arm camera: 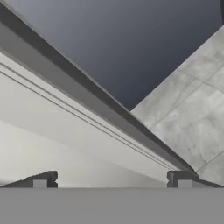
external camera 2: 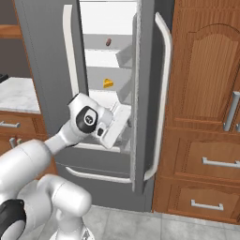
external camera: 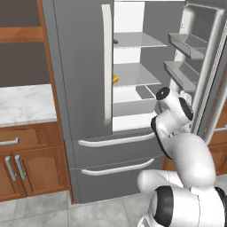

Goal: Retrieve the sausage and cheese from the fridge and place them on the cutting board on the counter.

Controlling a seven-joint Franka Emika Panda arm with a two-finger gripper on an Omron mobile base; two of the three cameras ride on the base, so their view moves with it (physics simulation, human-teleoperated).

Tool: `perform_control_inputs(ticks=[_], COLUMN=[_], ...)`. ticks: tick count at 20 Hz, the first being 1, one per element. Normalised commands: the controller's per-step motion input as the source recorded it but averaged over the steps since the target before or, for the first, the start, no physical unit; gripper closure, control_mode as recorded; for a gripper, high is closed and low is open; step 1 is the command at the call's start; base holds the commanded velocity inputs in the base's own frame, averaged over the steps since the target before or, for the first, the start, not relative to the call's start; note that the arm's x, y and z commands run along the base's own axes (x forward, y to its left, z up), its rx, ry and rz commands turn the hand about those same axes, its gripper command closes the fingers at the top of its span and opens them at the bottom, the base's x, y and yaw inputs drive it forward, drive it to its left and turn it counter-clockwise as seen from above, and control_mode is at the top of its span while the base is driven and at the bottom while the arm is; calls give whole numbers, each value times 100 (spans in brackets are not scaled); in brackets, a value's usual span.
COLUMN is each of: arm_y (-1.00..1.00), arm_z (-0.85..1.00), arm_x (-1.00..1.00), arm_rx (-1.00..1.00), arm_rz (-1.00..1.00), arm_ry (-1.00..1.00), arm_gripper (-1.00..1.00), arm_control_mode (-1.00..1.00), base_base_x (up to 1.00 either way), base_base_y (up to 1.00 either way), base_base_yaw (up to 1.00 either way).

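Clearly we are parked square to the fridge [external camera: 84, 66] so the arm can reach inside: its right door [external camera 2: 146, 93] is swung wide toward us, while the left door stays shut, its long pale handle [external camera: 107, 62] upright at the inner edge. That open half exposes the white shelves, which is why both foods can be seen at all. To the left of the fridge, a corner of the bench [external camera: 24, 104] runs off over brown cabinets; we cannot make out the cutting board anywhere on it.

Our arm is bent forward with the wrist low, at the level of the lowest shelf, just at the front edge of the open compartment. Our hand [arm camera: 112, 180] points down and inward, looking at the open right door's inner side and edge, with grey floor tiles beyond; its two tips stand as far apart as they go and nothing lies between them. We judge this as pushing the right door further open, jaws spread.

The cheese [external camera 2: 108, 84] sits on the middle shelf near its left end, close to the front. The sausage [external camera 2: 108, 42] lies one shelf higher, also toward the left. Both are above the hand, so we judge it must rise before either can be taken.
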Motion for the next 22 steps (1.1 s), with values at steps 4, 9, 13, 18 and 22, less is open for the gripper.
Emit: perform_control_inputs(ticks=[4, 9, 13, 18, 22], arm_y=[-57, 25, 83, 77, 32], arm_z=[0, 3, -1, 0, -5], arm_x=[0, -16, -23, -20, -21], arm_rx=[2, 6, -5, -14, -16], arm_rz=[-26, -4, 13, 38, 85], arm_ry=[7, 0, 0, 7, 14], arm_gripper=[-100, -100, -100, -100, -100], arm_control_mode=[-100, -100, -100, -100, -100], base_base_x=[0, 0, 0, 0, 0], base_base_y=[0, 0, 0, 0, 0], base_base_yaw=[0, 0, 0, 0, 0])
